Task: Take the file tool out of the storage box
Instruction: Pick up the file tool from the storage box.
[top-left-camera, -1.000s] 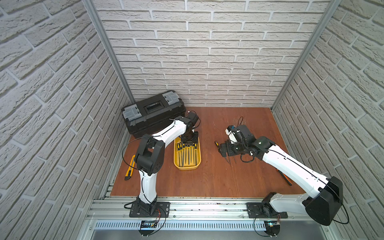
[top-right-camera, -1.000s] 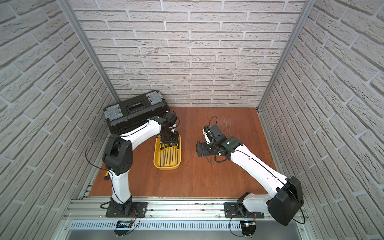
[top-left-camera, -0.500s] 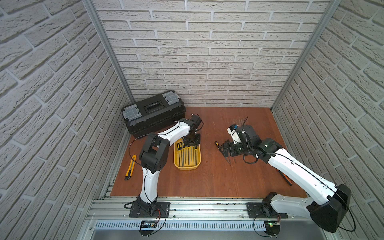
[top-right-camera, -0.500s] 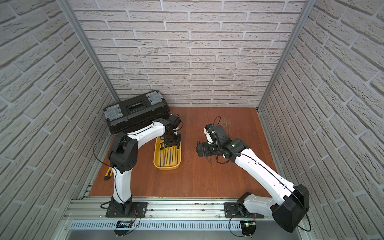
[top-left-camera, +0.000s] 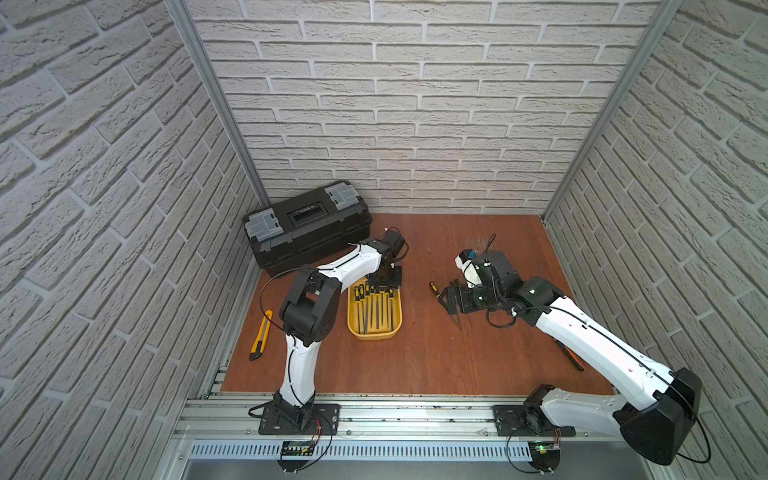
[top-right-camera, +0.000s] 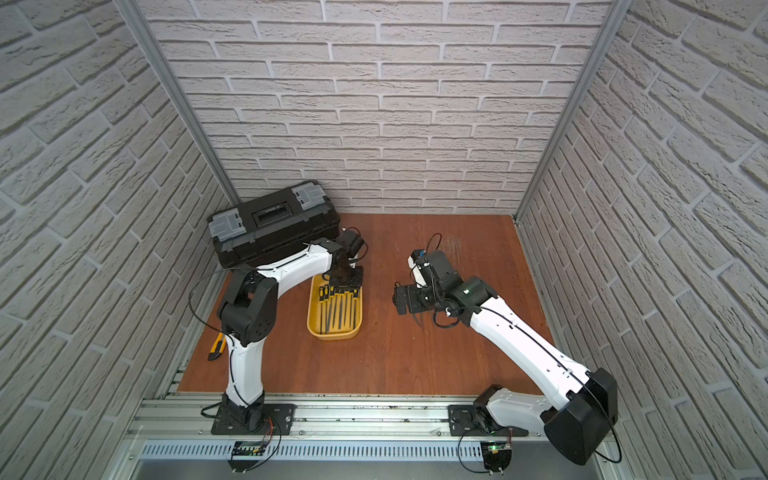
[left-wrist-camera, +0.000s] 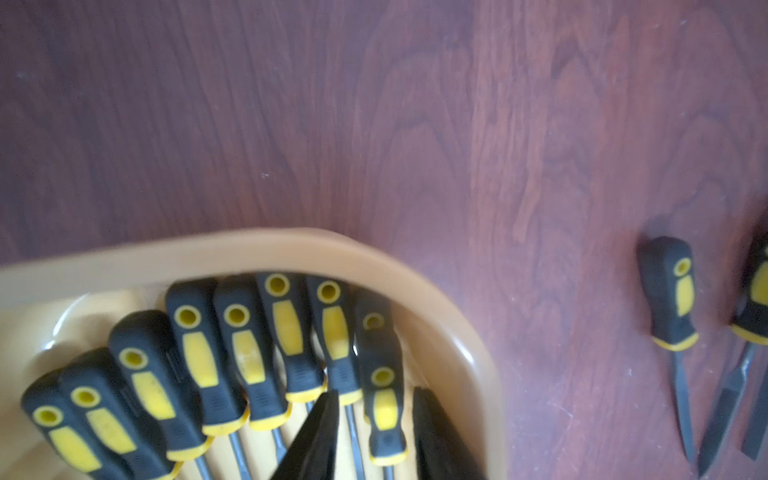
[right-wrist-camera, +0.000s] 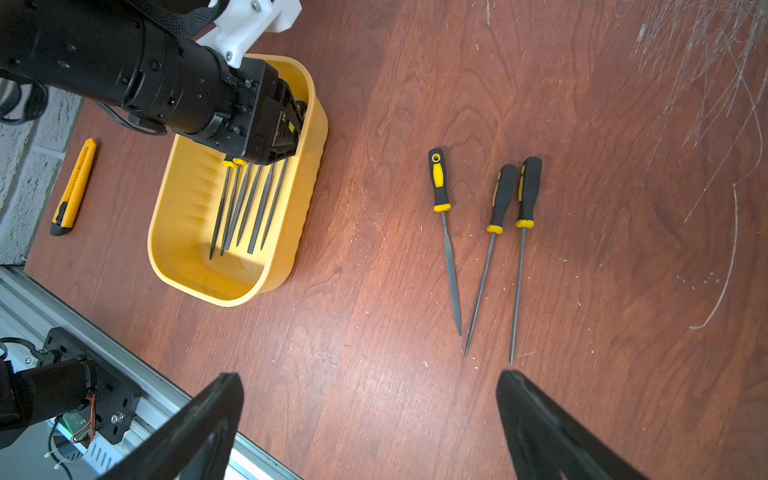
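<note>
Wood table (top-left-camera: 415, 353) — toolbox (top-left-camera: 307, 226) behind | left tool (left-wrist-camera: 374, 395) narrowly parted astride file (left-wrist-camera: 384, 415), neighbours (left-wrist-camera: 286, 332) crowding | right tool (right-wrist-camera: 369, 375) spread wide, empty

the left gripper (top-right-camera: 344, 286) hangs over one end of the shallow yellow plastic storage box (top-right-camera: 332, 335), above black-and-yellow-handled files (top-right-camera: 338, 311) lying inside. beyond it sits the black plastic toolbox (top-right-camera: 270, 224); the right gripper (top-right-camera: 409, 313) is well apart.

White brick walls (top-left-camera: 415, 104), reddish wooden tabletop (top-left-camera: 436, 357)
</note>
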